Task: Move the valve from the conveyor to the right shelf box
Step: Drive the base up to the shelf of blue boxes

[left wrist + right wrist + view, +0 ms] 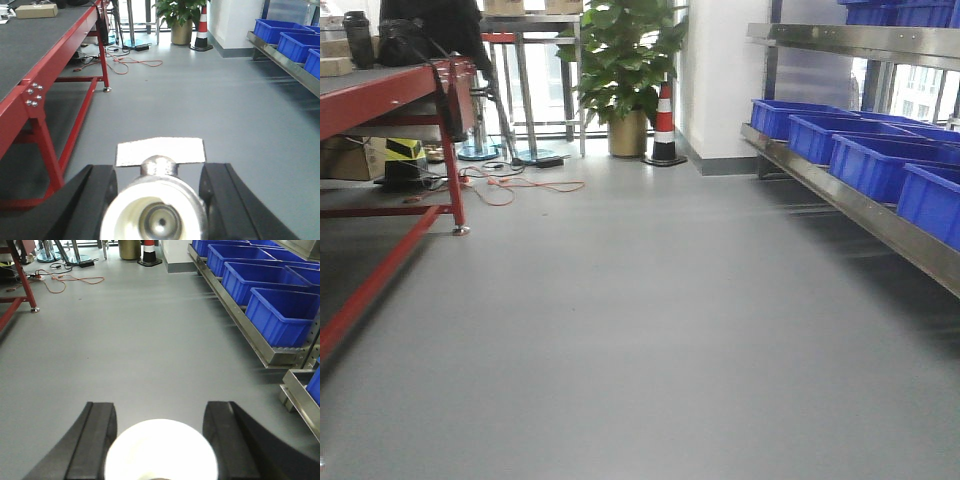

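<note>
Fingers (92,200) of the left gripper (160,186) clasp the valve (156,207)

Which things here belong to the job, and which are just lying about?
Job: valve held in left gripper; conveyor; blue boxes on the right shelf.
Lying about: potted plant; traffic cone; cardboard box.

Silvery valve (154,212) — bore toward camera — in left gripper (158,184).
</note>
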You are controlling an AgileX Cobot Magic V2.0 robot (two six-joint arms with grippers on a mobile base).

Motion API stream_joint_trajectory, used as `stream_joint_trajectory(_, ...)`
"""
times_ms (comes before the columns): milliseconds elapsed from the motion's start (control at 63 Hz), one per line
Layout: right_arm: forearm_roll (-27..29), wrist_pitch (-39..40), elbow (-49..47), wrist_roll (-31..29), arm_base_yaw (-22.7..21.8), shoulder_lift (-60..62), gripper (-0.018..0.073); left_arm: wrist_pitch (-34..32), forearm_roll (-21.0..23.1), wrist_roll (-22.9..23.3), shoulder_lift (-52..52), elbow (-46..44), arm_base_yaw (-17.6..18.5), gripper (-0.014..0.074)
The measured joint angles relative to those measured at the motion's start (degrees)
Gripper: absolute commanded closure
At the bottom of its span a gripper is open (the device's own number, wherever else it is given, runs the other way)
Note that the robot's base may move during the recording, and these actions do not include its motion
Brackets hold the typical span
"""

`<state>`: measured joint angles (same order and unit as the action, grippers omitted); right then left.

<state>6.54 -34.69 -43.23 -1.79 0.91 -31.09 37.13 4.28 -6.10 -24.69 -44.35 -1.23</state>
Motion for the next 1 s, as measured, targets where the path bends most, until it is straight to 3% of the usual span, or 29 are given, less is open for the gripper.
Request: stream_joint_trajectory(1000, 0.22, 0.0, 0.0, 0.0, 0.0, 0.0, 0.0721, 0.0, -0.12, 0.0, 0.0, 0.0, 0.0, 0.0708)
